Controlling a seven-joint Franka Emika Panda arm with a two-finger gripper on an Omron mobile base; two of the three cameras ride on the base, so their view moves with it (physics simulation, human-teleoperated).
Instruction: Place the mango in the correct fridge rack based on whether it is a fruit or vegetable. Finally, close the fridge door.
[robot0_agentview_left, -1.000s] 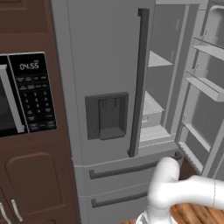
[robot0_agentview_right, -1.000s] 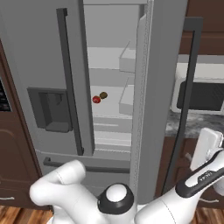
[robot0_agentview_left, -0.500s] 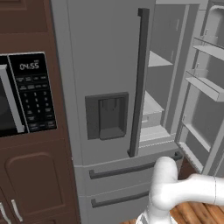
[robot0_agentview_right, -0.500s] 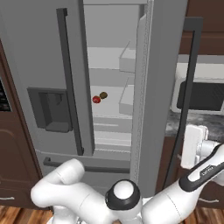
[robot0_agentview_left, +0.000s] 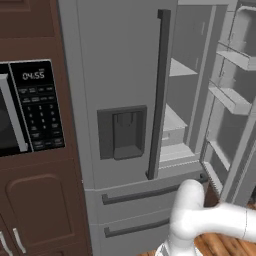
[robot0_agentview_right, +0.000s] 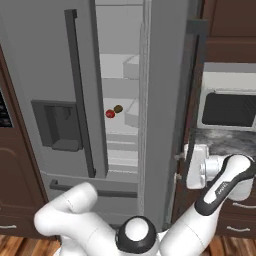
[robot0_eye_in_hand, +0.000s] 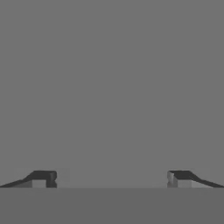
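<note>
1. Gripper (robot0_eye_in_hand: 111, 178): the two dark fingertips stand far apart at the bottom of the hand view, released, with nothing between them. Ahead of them is one flat plain grey surface.
2. In the right base view the white hand (robot0_agentview_right: 192, 166) sits against the outer face of the fridge door (robot0_agentview_right: 160, 100), beside the lower part of its long dark handle (robot0_agentview_right: 192, 85). The fingers themselves are hard to make out there.
3. The door stands open, seen nearly edge-on in the right base view. Its inner bins (robot0_agentview_left: 231, 100) show in the left base view.
4. Mango (robot0_agentview_right: 110, 114): small and red, lying on a shelf inside the fridge beside a darker round item (robot0_agentview_right: 118, 108). It is well apart from the gripper, on the far side of the open door.
5. Further out: the dispenser door (robot0_agentview_left: 120, 95), shut. Microwave (robot0_agentview_left: 25, 107) set in brown cabinets to its left.
</note>
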